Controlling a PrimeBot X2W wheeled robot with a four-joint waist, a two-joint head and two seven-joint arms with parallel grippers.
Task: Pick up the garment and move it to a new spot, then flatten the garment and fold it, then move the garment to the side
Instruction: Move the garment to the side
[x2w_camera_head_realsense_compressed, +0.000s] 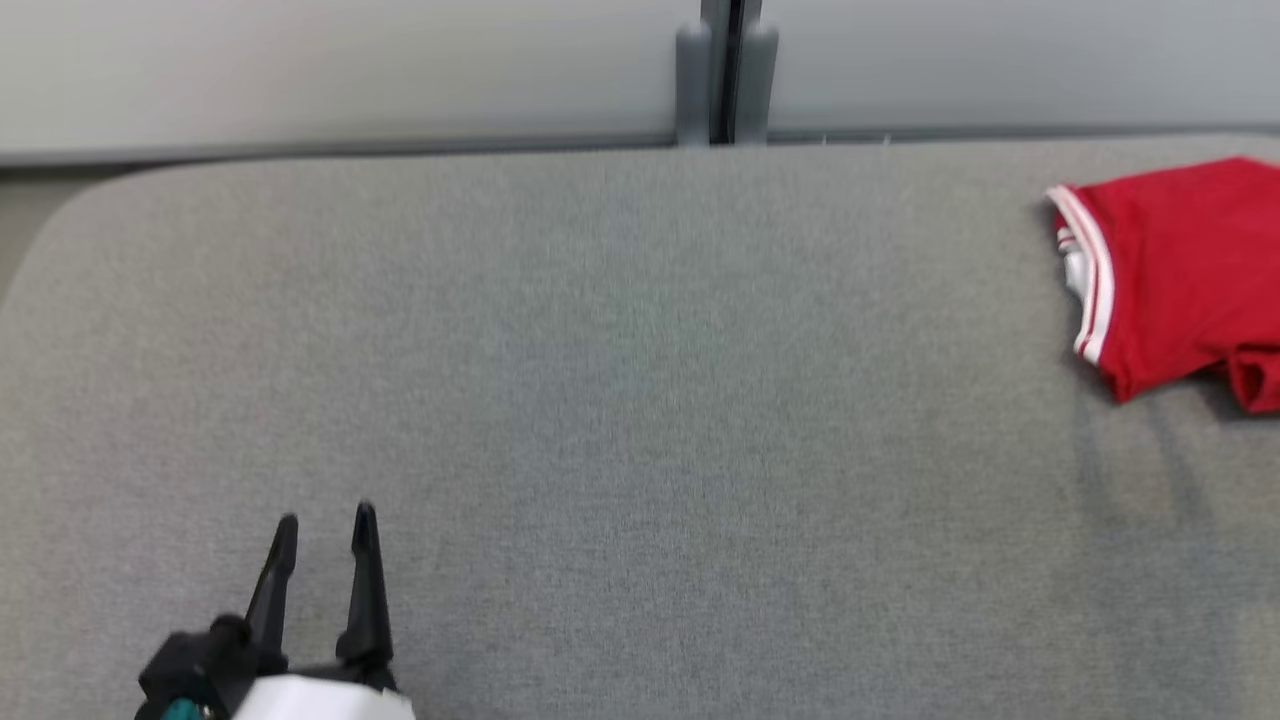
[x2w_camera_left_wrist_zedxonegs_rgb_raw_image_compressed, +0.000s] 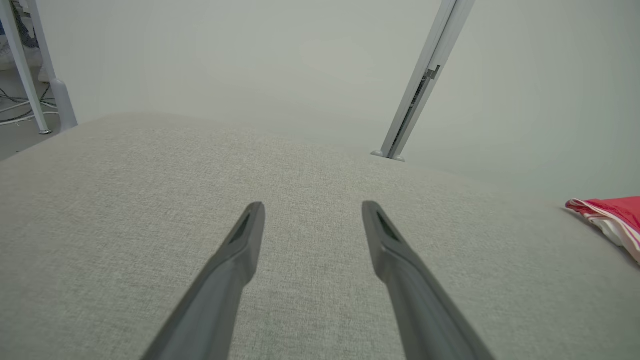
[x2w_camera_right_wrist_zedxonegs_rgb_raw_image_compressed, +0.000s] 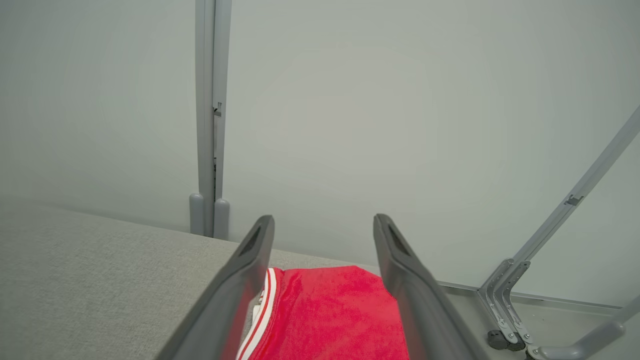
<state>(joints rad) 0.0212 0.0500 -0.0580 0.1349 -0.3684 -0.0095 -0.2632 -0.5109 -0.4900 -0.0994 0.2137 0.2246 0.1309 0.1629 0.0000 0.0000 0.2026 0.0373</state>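
Observation:
The garment (x2w_camera_head_realsense_compressed: 1185, 270) is red with white-striped trim. It lies folded at the far right of the grey table (x2w_camera_head_realsense_compressed: 620, 400), cut off by the right edge of the head view. My left gripper (x2w_camera_head_realsense_compressed: 325, 530) stands open at the lower left, far from the cloth, with nothing between its fingers. In the left wrist view that gripper (x2w_camera_left_wrist_zedxonegs_rgb_raw_image_compressed: 312, 210) points across bare table, and the garment (x2w_camera_left_wrist_zedxonegs_rgb_raw_image_compressed: 612, 217) shows at the right edge. My right gripper (x2w_camera_right_wrist_zedxonegs_rgb_raw_image_compressed: 324, 225) is open well above the garment (x2w_camera_right_wrist_zedxonegs_rgb_raw_image_compressed: 330, 315), which lies flat on the table under and between the fingers, apart from them.
A pale partition wall with a grey vertical post (x2w_camera_head_realsense_compressed: 728, 70) runs along the table's far edge. Beyond the table's right end, grey metal frame legs (x2w_camera_right_wrist_zedxonegs_rgb_raw_image_compressed: 565, 235) stand on the floor. White legs and cables (x2w_camera_left_wrist_zedxonegs_rgb_raw_image_compressed: 30, 75) show past the left end.

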